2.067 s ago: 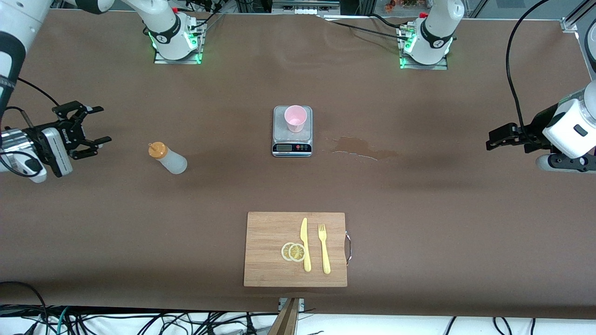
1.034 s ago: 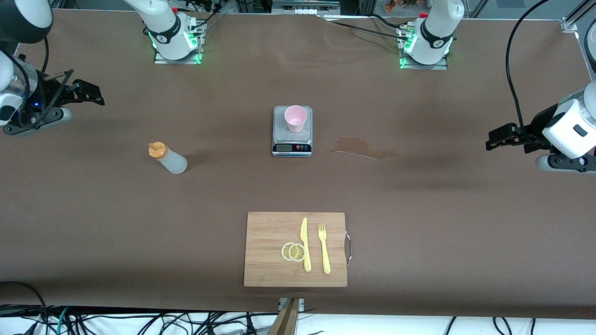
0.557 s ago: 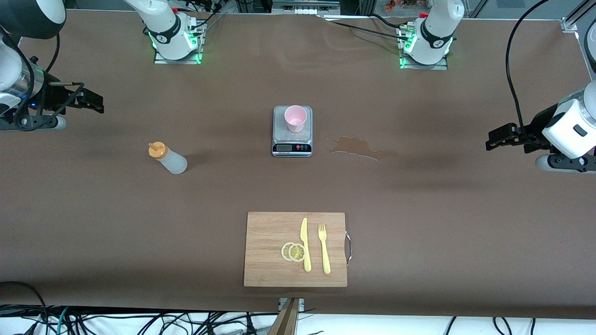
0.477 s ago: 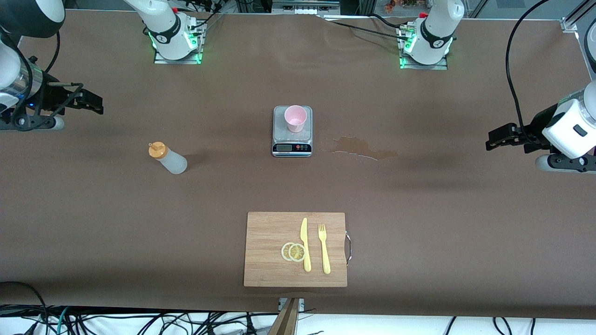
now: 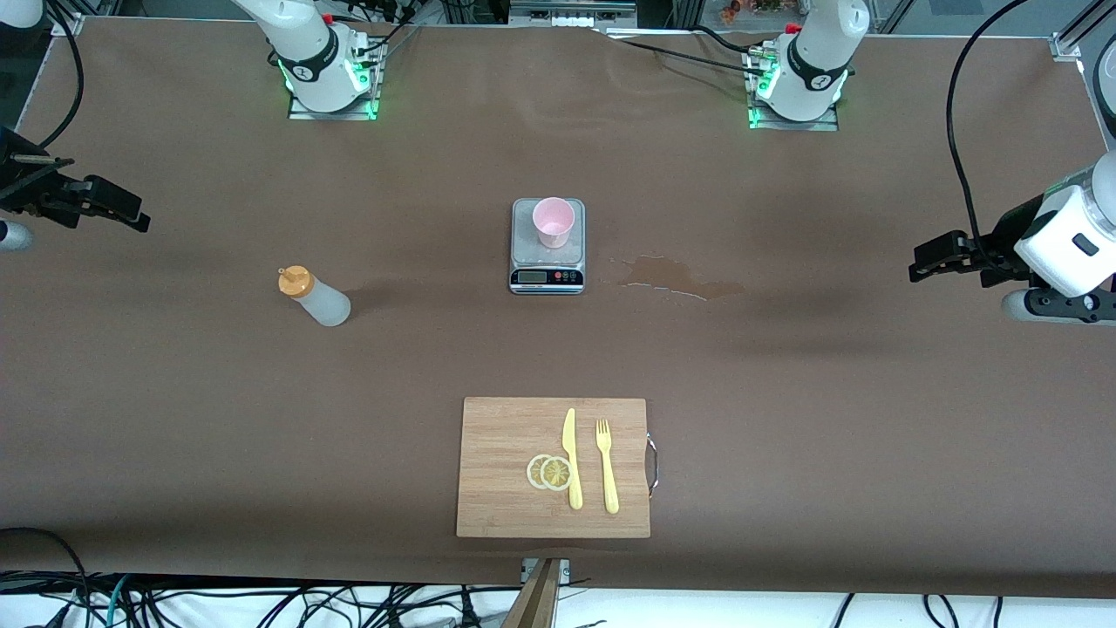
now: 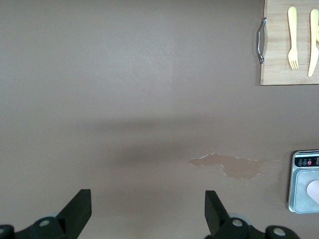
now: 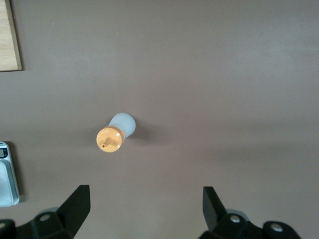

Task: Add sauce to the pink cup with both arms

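Note:
The sauce bottle [image 5: 314,296], whitish with an orange cap, stands upright on the brown table toward the right arm's end; the right wrist view looks down on the sauce bottle [image 7: 115,133]. The pink cup [image 5: 553,221] stands on a small silver scale [image 5: 547,262] at mid-table, and a sliver of the pink cup [image 6: 314,190] shows in the left wrist view. My right gripper [image 5: 122,208] hangs open and empty over the table's edge at its own end, well apart from the bottle. The left gripper [image 5: 926,262] hovers open and empty over the left arm's end; that arm waits.
A wooden cutting board [image 5: 497,436] lies nearer the front camera than the scale, carrying a yellow knife [image 5: 571,458], a yellow fork [image 5: 607,467] and two lemon slices [image 5: 549,472]. A wet stain [image 5: 676,275] spreads beside the scale toward the left arm's end.
The right arm has swung its gripper away from the bottle, outward toward its own end of the table. The left arm, bottle and cup have not moved.

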{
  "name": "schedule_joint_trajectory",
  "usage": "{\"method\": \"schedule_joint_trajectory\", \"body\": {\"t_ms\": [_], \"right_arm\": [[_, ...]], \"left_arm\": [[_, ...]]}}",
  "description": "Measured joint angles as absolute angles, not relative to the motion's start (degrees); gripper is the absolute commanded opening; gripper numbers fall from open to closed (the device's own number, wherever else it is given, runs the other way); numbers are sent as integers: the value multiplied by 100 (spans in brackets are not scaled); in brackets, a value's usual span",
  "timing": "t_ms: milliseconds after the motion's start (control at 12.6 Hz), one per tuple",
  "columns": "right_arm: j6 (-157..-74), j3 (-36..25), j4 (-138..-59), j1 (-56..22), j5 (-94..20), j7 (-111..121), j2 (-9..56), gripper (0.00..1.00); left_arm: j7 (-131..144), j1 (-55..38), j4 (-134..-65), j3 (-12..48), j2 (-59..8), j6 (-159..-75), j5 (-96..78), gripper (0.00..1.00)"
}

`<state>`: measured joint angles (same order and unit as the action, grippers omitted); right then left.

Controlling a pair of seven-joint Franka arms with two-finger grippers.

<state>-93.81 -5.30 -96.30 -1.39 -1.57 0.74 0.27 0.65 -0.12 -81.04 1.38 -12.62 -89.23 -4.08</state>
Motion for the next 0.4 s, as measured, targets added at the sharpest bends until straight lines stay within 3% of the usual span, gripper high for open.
{"method": "schedule_joint_trajectory", "body": {"t_ms": [398], "right_arm": [[-9321, -531, -9630, -139, -167, 123, 30, 100]], "left_arm": [[65, -12, -8104, 138, -1262, -8923, -408, 100]]}}
